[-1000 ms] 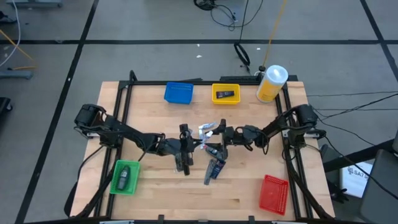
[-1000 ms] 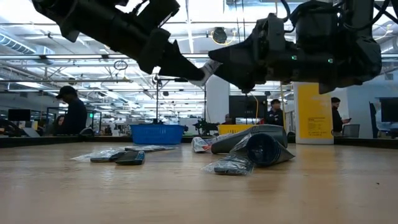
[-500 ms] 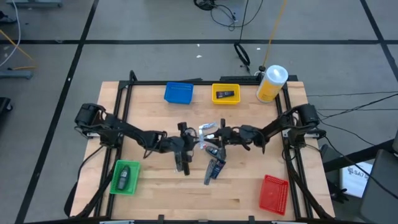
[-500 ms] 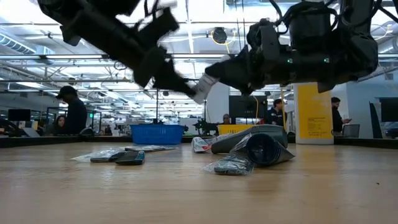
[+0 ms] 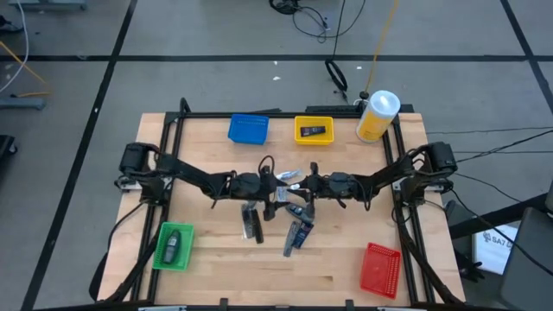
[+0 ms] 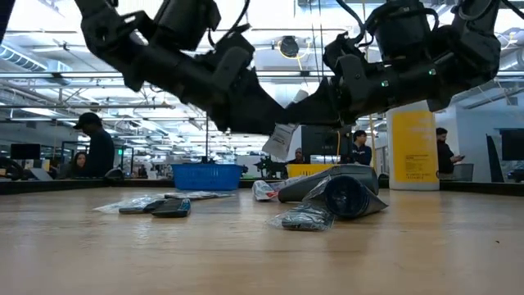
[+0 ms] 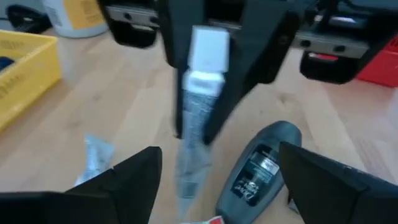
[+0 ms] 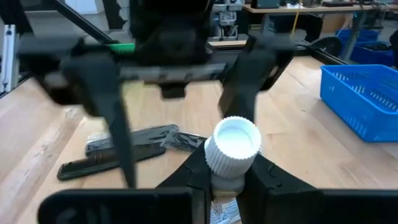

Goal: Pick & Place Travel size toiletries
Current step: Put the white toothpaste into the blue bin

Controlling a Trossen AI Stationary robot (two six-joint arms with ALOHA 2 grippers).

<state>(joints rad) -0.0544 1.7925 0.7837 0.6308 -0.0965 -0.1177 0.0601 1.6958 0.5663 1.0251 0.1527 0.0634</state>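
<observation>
1. The step in hand looks like a pass from one arm to the other. Both arms meet over the middle of the table (image 5: 346, 259), up in the air.
2. The right pincer (image 5: 300, 184) is pinching a little tube (image 5: 288, 180) with a white cap. Its wrist view shows its two fingers (image 8: 186, 177) pressed on the tube's neck, just under the cap.
3. The left pincer (image 5: 274, 185) is spread wide, with nothing in it. Its wrist view shows the little tube hanging between its two fingers (image 7: 134, 171), not touching either one.
4. The low view shows the tube well above the wood, tilted, cap end up.
5. I think the next move is for the left pincer to close on the tube's lower part. Only after that should the right pincer let go. If the right one lets go too soon, the tube may drop.
6. The other toiletries (image 5: 298, 233) lie on the table just under the arms, near the middle. Most are dark, and they lie flat.
7. One dark item is already in the green bin (image 5: 160, 259) at the near left corner. Another is in the yellow bin (image 5: 313, 139) by the far edge.
</observation>
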